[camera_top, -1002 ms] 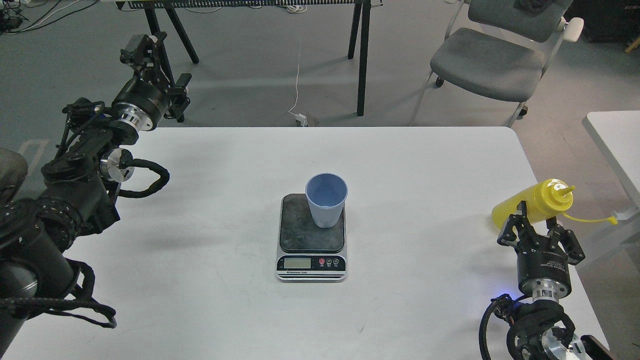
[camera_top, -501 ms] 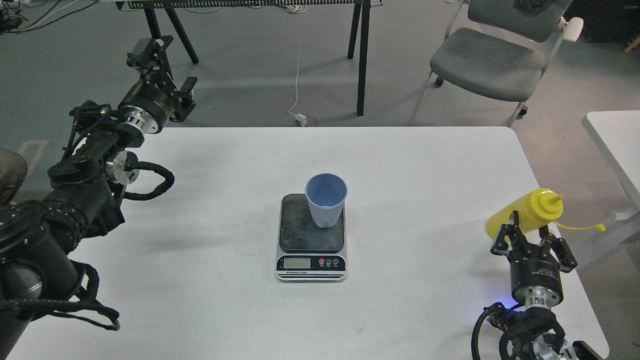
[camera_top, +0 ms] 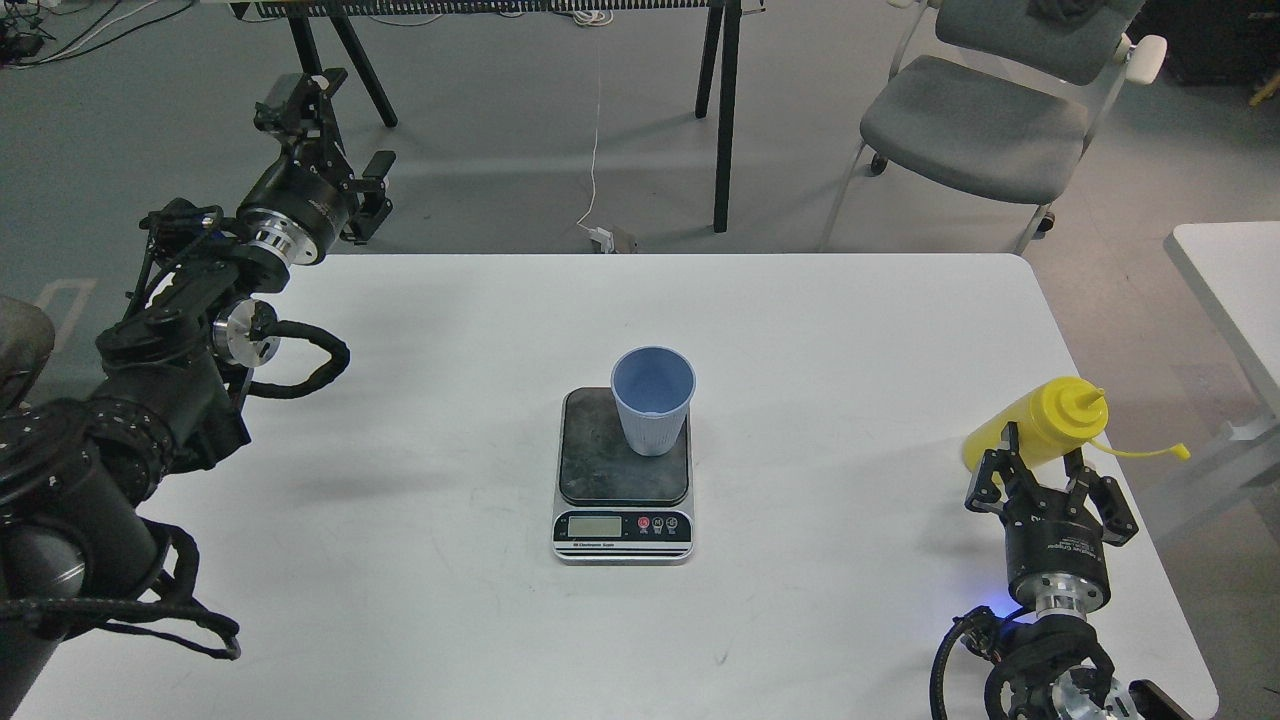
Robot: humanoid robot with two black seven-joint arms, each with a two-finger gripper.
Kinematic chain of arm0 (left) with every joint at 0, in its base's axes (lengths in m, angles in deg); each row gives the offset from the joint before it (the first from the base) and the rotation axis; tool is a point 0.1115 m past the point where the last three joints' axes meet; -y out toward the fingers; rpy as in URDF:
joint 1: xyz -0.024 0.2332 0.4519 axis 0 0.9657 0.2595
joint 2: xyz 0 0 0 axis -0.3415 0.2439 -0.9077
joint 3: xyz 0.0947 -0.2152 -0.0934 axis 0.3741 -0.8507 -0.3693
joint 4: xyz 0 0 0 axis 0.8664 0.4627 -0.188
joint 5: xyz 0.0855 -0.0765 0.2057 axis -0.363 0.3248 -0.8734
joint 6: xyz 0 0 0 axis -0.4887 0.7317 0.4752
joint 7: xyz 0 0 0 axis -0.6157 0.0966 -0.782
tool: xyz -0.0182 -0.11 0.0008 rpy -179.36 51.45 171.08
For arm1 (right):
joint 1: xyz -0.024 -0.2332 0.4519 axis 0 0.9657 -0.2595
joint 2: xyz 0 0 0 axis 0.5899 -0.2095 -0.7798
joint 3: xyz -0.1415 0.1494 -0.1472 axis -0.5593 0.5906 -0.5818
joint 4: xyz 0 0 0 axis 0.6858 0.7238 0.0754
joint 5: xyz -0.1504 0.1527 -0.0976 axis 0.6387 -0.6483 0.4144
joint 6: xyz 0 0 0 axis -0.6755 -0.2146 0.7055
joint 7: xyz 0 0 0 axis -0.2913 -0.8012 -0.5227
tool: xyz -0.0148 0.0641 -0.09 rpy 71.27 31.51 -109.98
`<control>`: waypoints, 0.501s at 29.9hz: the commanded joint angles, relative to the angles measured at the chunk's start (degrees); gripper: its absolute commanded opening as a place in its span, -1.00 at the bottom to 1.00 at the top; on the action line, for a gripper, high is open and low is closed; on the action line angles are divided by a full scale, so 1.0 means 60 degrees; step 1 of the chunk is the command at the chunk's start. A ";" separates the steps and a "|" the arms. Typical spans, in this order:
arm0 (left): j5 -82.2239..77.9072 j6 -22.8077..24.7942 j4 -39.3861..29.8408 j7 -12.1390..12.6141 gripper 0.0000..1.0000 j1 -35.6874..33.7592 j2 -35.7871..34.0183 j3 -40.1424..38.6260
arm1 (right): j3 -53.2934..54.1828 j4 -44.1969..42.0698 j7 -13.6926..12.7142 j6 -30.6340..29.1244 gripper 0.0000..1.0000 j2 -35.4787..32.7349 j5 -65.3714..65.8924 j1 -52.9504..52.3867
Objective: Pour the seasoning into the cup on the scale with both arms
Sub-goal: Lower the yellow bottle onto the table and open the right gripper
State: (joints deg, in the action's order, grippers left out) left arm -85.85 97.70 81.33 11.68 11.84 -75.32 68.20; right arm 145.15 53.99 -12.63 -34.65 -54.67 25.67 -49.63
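Observation:
The light-blue ribbed cup [camera_top: 652, 400] stands upright on the back right part of the scale [camera_top: 600, 465], at the middle of the white table [camera_top: 830, 330]. The cup looks empty. My right gripper [camera_top: 1043, 458] is shut on the yellow squeeze bottle [camera_top: 1040, 418] near the table's right edge. The bottle is tilted, with its nozzle up and to the right and its cap strap [camera_top: 1150, 452] trailing right. My left gripper [camera_top: 335, 145] is open and empty, raised over the table's far left corner, far from the cup.
A grey chair [camera_top: 975, 125] stands beyond the table's far right. Black table legs [camera_top: 725, 110] and a white cable stand behind the far edge. A second white table [camera_top: 1235, 290] lies at the right, close to the bottle.
My right gripper has moved left and toward me with the bottle, which now sits lower. My left gripper shifted slightly right, then held still.

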 commanded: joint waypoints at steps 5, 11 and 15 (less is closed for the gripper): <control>0.0000 -0.0001 0.0003 0.0000 0.99 0.0017 -0.0002 0.0000 | 0.0003 0.0015 -0.0008 -0.0010 0.99 -0.0003 0.0002 0.0014; 0.0000 -0.0001 0.0003 0.0000 0.99 0.0017 -0.0016 0.0000 | -0.0202 0.0029 -0.0023 -0.0010 0.99 -0.0046 0.0133 0.0014; 0.0000 -0.0001 0.0003 0.0000 0.99 0.0017 -0.0016 0.0000 | -0.0319 0.0204 -0.0081 -0.0010 0.99 -0.0207 0.0354 0.0101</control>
State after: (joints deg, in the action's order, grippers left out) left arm -85.86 97.69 81.33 11.68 11.93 -75.39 68.19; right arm 143.79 54.38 -12.83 -34.70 -55.16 27.04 -49.42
